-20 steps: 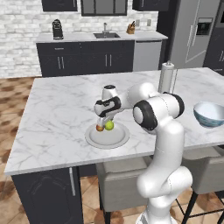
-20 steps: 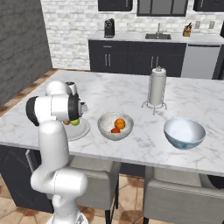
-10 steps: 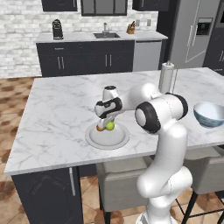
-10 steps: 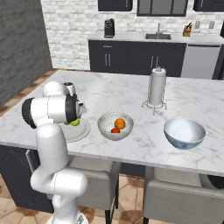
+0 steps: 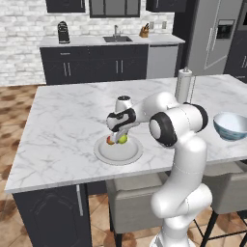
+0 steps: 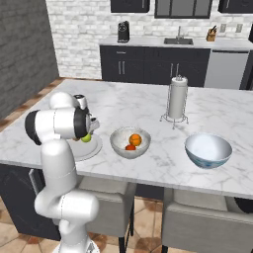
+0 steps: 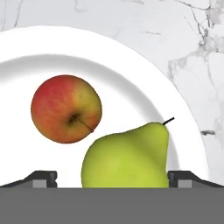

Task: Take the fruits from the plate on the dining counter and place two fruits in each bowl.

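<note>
Reaching forward and bent down at the wrist over the plate [image 5: 118, 153] on the dining counter [image 5: 62, 125], with gripper [image 5: 117, 137] jaws spread wide either side of the yellow-green pear [image 7: 127, 157], not clamped, red-yellow apple [image 7: 66, 108] just beside on the plate.

A paper towel holder [image 6: 176, 99] stands upright on the surface, well apart from the pincer [image 5: 118, 140], off to its right and farther back. Far beyond the pincer, along the back wall, runs a dark cabinet run with a sink faucet [image 5: 116, 32], a black coffee machine [image 5: 63, 32] to its left, and a knife block [image 5: 144, 32] to its right. A steel dishwasher [image 5: 161, 61] sits under that counter. Grey-seated stools [image 6: 196, 222] stand on the near side, below the pincer.
</note>
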